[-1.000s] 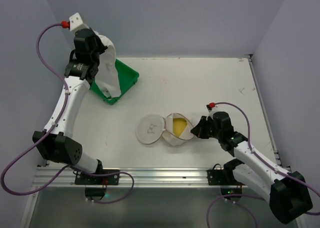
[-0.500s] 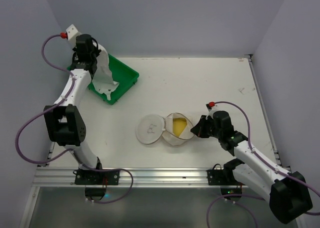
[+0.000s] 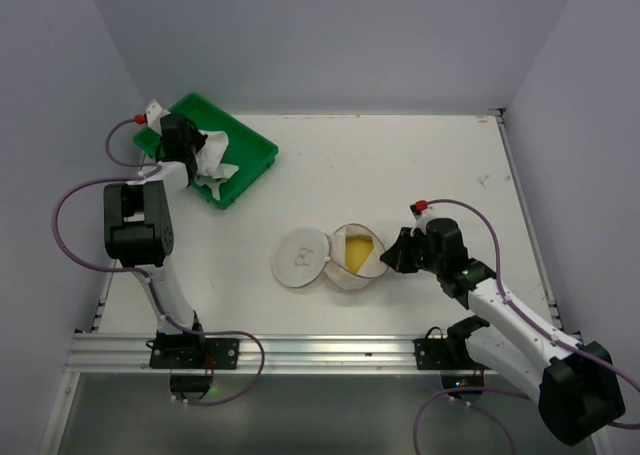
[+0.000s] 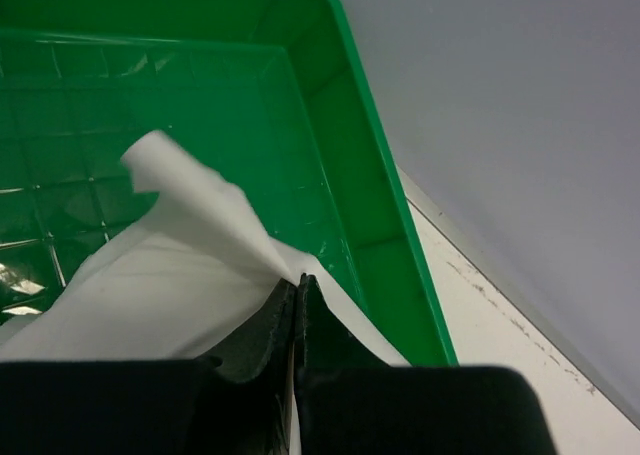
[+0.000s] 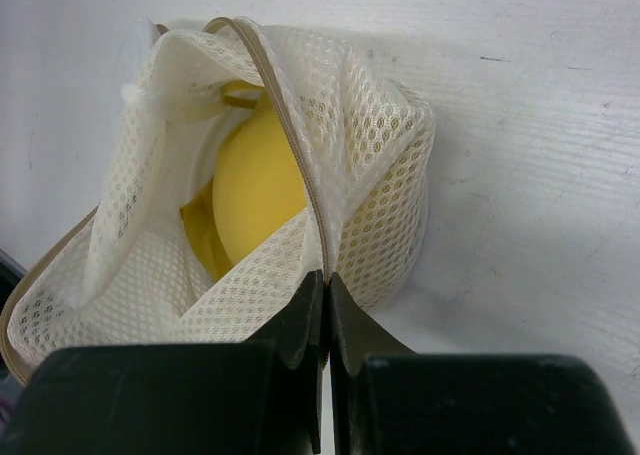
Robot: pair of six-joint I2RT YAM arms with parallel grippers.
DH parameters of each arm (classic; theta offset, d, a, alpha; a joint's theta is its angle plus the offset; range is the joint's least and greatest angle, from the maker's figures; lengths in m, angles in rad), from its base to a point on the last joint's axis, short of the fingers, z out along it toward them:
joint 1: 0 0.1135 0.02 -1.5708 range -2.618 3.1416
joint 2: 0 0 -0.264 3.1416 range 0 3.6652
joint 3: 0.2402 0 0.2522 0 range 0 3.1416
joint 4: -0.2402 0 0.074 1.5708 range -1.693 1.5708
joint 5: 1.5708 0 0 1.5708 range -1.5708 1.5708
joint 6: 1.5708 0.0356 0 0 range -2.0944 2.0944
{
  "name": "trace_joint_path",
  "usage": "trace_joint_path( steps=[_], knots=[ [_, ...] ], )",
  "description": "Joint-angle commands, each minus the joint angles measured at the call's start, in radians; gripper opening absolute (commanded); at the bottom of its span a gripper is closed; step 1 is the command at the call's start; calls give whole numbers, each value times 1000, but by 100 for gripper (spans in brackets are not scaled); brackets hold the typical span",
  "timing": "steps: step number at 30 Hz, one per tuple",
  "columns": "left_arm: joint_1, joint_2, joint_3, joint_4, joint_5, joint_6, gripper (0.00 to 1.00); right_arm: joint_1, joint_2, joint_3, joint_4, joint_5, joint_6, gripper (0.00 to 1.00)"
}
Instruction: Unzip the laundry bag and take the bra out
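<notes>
No legible text, small dark line-drawing [image 3: 301,256] on laundry bag lid [image 3: 287,271]

White table [image 3: 420,175] bears green tray [image 3: 262,147] and opened laundry bag [image 3: 328,260]

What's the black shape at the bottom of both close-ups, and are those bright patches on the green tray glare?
Left wrist view: that's the left gripper, blurred near the lens, pinching white cloth; yes, that's glare on the green tray. Right wrist view: the right gripper, pinching the laundry bag, whose mesh is sharp.
</notes>
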Motion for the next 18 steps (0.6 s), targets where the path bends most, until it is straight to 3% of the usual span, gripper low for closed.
trace_joint_path(
  steps=[1, 5, 18],
  knots=[
    [10, -34, 26, 153, 50, -22, 1, 5, -22, 30, -3, -30, -16, 0],
    [10, 50, 178, -49, 66, 17, 2, 4, -40, 21, -11, -8, -17, 0],
    [30, 187, 342, -6, -39, 59, 9, 4, -19, 67, -48, -10, -30, 0]
  ],
)
